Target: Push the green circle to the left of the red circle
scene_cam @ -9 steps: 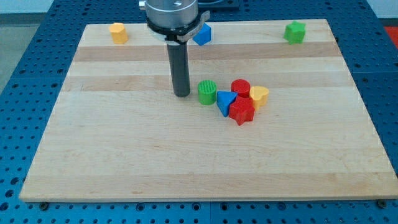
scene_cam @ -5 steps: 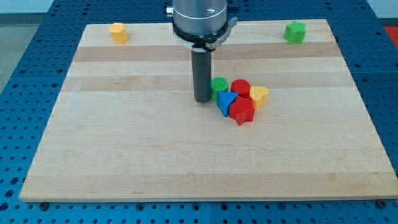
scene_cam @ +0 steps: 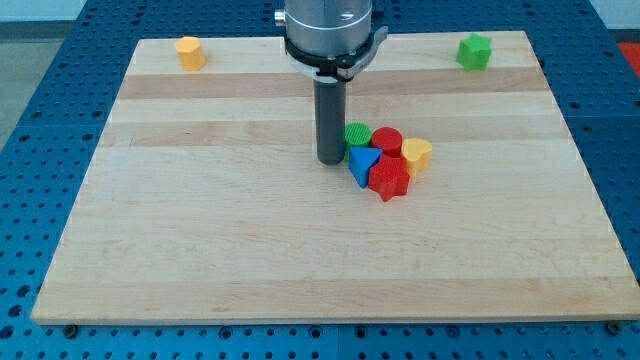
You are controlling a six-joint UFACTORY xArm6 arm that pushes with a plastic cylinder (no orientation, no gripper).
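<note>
My tip (scene_cam: 330, 160) has no jaws, just a bare rod touching the green circle (scene_cam: 357, 135). It's a ridged little cylinder, half hidden, snug against the red circle (scene_cam: 387, 141) on its left.

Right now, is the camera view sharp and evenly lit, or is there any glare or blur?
Camera view: sharp and evenly lit, no blur; the pale wooden board shows no glare; the dark rod's tip casts only a faint shadow beside the green circle block.

No readable text, label or number appears anywhere
</note>
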